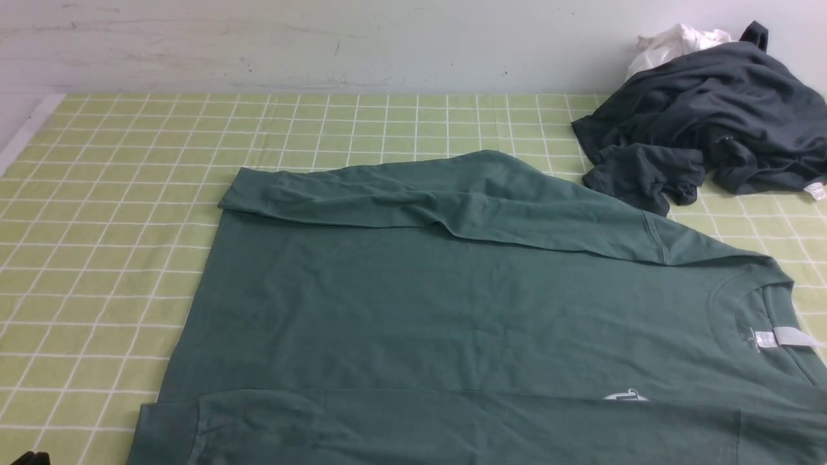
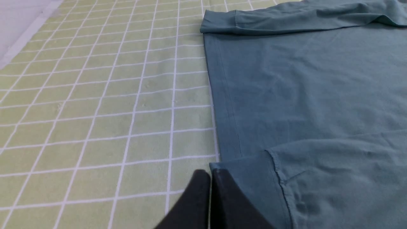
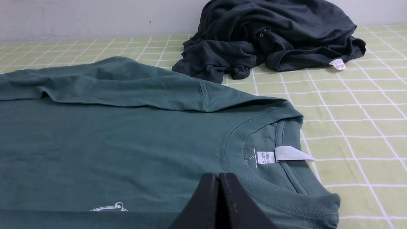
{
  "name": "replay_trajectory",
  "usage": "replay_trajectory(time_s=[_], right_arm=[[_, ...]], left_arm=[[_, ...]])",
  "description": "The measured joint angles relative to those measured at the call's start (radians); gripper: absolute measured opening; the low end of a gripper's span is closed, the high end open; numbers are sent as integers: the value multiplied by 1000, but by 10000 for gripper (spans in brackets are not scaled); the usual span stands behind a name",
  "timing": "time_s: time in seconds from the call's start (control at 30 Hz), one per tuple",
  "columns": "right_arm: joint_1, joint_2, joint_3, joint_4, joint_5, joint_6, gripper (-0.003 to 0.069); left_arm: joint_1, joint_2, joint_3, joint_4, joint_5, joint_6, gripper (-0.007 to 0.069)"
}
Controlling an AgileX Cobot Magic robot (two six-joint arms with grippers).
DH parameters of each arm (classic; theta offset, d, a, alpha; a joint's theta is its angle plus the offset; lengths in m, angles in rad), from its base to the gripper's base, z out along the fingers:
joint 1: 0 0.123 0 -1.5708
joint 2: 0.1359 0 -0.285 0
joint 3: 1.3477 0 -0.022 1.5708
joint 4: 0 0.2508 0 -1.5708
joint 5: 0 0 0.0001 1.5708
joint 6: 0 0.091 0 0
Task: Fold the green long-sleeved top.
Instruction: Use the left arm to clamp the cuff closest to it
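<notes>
The left gripper (image 2: 210, 174) has its two dark fingers pressed together with nothing visible between them. Its tips hover near the corner of the near sleeve's ribbed cuff (image 2: 254, 178), at the edge of the cloth; they do not touch it. The right gripper (image 3: 218, 177) is likewise pressed together and empty, poised over the near part of the ribbed collar (image 3: 273, 194), close to the white neck label (image 3: 287, 153). Both are at the green long-sleeved top (image 1: 452, 310), which lies flat across the green checked tablecloth (image 1: 97, 226) with its neck to the right and its hem to the left. Its far sleeve (image 1: 400, 200) is folded in along the far edge of the body, and the near sleeve is folded in along the near edge, half covering the small white chest logo (image 1: 625, 396). At the far right a crumpled dark charcoal garment (image 1: 711, 116) lies just beside the top's shoulder, with a white cloth (image 1: 672, 42) behind it against the wall.
</notes>
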Motion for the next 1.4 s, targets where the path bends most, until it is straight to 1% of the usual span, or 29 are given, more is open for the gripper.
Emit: replay_trajectory(time_s=[0.1,0.17,0.33,0.4,0.5,0.57,0.63,0.7,0.77,0.83,0.87,0.9,0.93,1.03,1.07,1.1,1.13,1.17,1.23,1.3,1.33,1.4], right_arm=[[0,0,3,-2,-38,0,-14],[0,0,5,-2,-110,0,-14],[0,0,6,-2,-495,15,-14],[0,0,6,-2,-689,49,-14],[0,0,6,-2,-905,105,-14],[0,0,6,-3,-987,139,-14],[0,0,-5,-15,-1005,163,-14],[0,2,-72,-37,-946,166,-14],[0,36,-187,-93,-853,159,-14],[1,112,-315,-165,-725,158,-14],[1,121,-340,-172,-712,158,-14],[2,193,-436,-222,-592,158,-14],[3,244,-488,-248,-510,158,-14],[4,400,-592,-274,-276,158,-14],[7,447,-611,-271,-206,158,-14],[9,471,-618,-267,-171,158,-14],[25,565,-641,-241,-42,158,-14],[47,622,-652,-203,47,155,-14],[81,707,-667,-146,136,128,-14],[145,809,-681,-58,231,56,-14],[186,868,-688,-12,275,-20,-14],[241,950,-690,45,315,-111,-14]], left_arm=[[0,0,0,0,-68,7,-3],[0,0,0,4,-160,11,-3],[0,0,0,10,-474,11,-3],[0,0,0,10,-592,2,-3],[0,0,0,7,-805,-84,-3],[0,0,-2,8,-921,-173,-3],[0,0,-40,22,-947,-281,-3],[0,10,-133,63,-891,-348,-3],[0,58,-283,124,-756,-383,-3],[0,147,-460,182,-576,-394,-3],[0,156,-475,186,-546,-394,-3],[0,239,-580,223,-455,-394,-3],[0,293,-631,246,-404,-393,-3],[-7,450,-711,281,-257,-392,-3],[-13,479,-720,283,-223,-392,-3],[-17,497,-723,282,-199,-392,-3],[-43,578,-727,268,-79,-392,-3],[-63,623,-726,248,-9,-391,-3],[-102,699,-719,205,85,-382,-3],[-152,790,-710,144,168,-335,-3],[-190,865,-705,105,215,-296,-3],[-224,952,-704,51,253,-243,-3]])
